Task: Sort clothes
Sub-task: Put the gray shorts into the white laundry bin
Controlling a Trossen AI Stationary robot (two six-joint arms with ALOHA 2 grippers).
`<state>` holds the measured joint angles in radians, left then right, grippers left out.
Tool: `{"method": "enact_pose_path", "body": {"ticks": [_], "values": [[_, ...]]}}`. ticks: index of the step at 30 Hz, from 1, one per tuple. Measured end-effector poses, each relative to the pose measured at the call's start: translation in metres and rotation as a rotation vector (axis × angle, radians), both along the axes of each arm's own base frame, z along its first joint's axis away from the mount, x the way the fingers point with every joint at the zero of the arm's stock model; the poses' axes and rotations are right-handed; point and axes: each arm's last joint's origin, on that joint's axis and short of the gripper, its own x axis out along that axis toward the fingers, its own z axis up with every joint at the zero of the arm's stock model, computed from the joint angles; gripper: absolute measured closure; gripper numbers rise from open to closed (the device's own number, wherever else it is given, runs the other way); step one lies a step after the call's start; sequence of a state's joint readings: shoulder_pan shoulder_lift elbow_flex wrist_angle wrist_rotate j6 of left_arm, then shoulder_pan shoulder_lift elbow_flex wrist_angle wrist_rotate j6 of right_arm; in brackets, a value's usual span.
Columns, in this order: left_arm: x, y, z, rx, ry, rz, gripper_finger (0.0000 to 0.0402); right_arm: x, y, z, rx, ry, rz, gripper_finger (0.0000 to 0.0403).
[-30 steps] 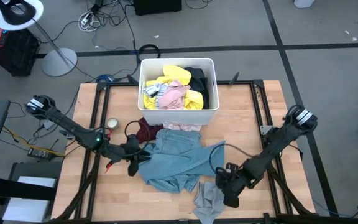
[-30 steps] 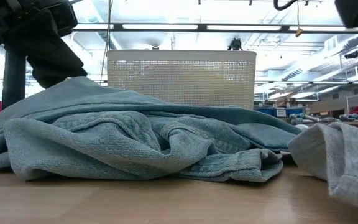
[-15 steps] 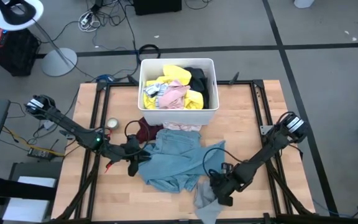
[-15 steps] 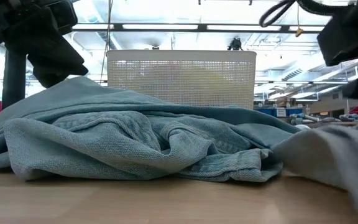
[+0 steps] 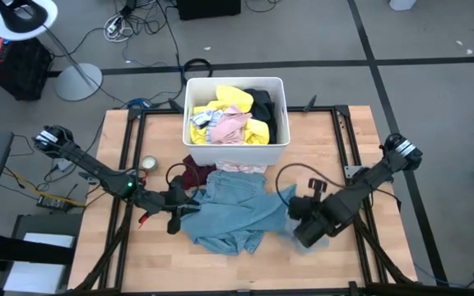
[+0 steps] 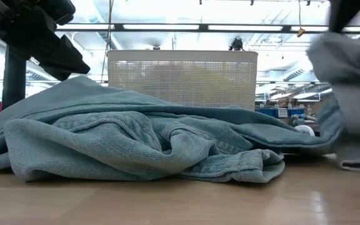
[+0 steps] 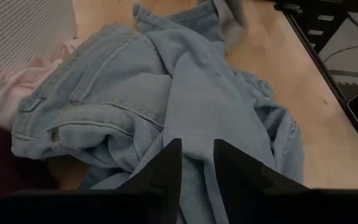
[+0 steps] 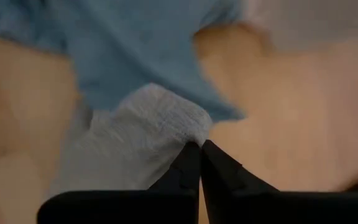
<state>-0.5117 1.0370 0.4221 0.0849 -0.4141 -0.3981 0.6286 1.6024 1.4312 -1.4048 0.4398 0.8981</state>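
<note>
Beside the denim jeans (image 5: 230, 210), the right gripper (image 8: 200, 149) pinches a grey cloth (image 8: 135, 146); the left gripper (image 7: 196, 163) is over the jeans' opposite edge.

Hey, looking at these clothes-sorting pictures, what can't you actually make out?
- Grey garment: right wrist view is blurred; in the high view the right gripper covers it.
- Bin contents: low view, mesh wall hides them.
- Maroon garment: high view, partly behind the left gripper.
- Left gripper: whether it pinches denim.
</note>
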Motion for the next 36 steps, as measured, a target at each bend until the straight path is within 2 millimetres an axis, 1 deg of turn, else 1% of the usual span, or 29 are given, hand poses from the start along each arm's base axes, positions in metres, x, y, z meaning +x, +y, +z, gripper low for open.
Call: {"method": "enact_pose_path", "body": {"ticks": [6,8,13,18,22,25,28,31,32,34,36], "values": [[0.0,0.0,0.0,0.004,0.0,0.001,0.0303,0.019,-0.032,0.045,-0.102,-0.064,0.022,0.0402],[0.0,0.0,0.0,0.012,0.001,-0.003,0.0303,0.026,-0.047,0.06,-0.116,-0.082,0.03,0.0402],[0.0,0.0,0.0,0.123,-0.003,-0.058,0.0303,0.041,-0.086,0.101,-0.144,-0.173,0.027,0.0402],[0.0,0.001,0.0,0.134,-0.011,-0.032,0.0303,0.051,-0.124,0.145,-0.206,-0.342,0.048,0.0403],[0.001,0.002,0.002,0.144,-0.03,0.015,0.0303,0.057,-0.155,0.182,-0.29,-0.534,0.053,0.0403],[0.002,0.002,0.004,0.144,-0.059,0.019,0.0303,0.06,-0.183,0.205,-0.34,-0.675,0.049,0.0403],[0.002,0.002,0.005,0.151,-0.063,0.015,0.0303,0.062,-0.211,0.218,-0.334,-0.81,0.04,0.0403],[0.002,0.002,0.005,0.152,-0.061,0.015,0.0303,0.064,-0.237,0.22,-0.336,-0.867,0.009,0.0403],[0.002,0.002,0.005,0.153,-0.061,0.014,0.0303,0.064,-0.244,0.219,-0.338,-0.861,-0.006,0.0403],[0.002,0.002,0.005,0.157,-0.061,0.013,0.0303,0.069,-0.259,0.21,-0.323,-0.829,-0.038,0.0402],[0.002,0.002,0.004,0.159,-0.06,0.012,0.0303,0.075,-0.271,0.196,-0.274,-0.79,-0.06,0.0399]]}}
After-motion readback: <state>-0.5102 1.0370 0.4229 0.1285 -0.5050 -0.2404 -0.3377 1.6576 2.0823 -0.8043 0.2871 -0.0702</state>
